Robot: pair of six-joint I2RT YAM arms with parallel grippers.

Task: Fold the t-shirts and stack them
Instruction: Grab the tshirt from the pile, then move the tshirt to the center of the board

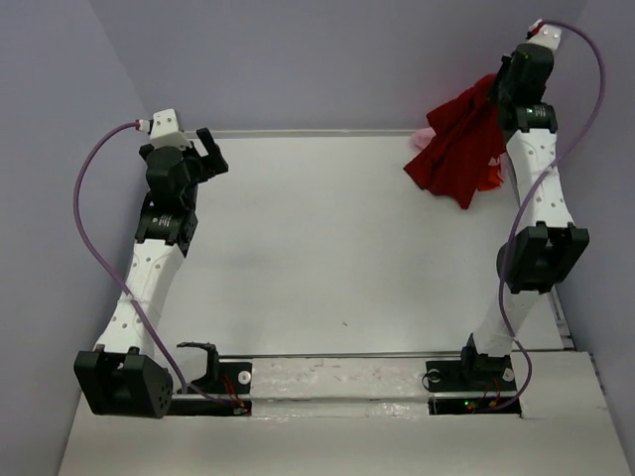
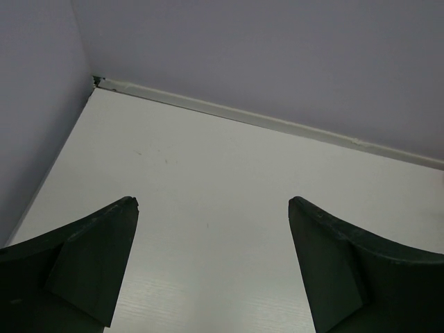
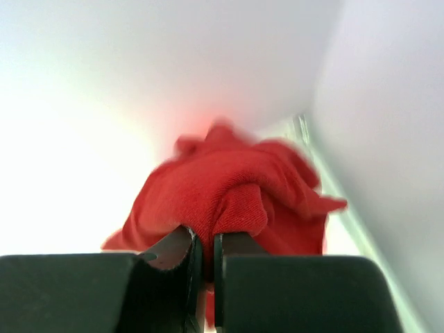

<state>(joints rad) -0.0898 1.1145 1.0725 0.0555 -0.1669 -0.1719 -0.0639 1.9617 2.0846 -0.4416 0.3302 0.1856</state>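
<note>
Two arms sit at the near edge of the white table (image 1: 327, 268), one on each side. On the left, the left gripper (image 1: 210, 155) hangs near the far left corner with its jaws spread wide (its wrist view shows bare surface and the wall seam between the dark fingers (image 2: 90, 257)). The middle of the surface is plain white. At the far right corner, the right gripper (image 3: 207, 243) is raised up by the back wall, jaws pinched together on a bunched fold of the dark red t-shirt (image 1: 458, 149). The shirt hangs crumpled from the grip and drapes down toward the corner; cannot tell if its lower end touches the surface. A bit of the light pink t-shirt (image 1: 424, 137) peeks out at the red one's left edge, against the far edge.
</note>
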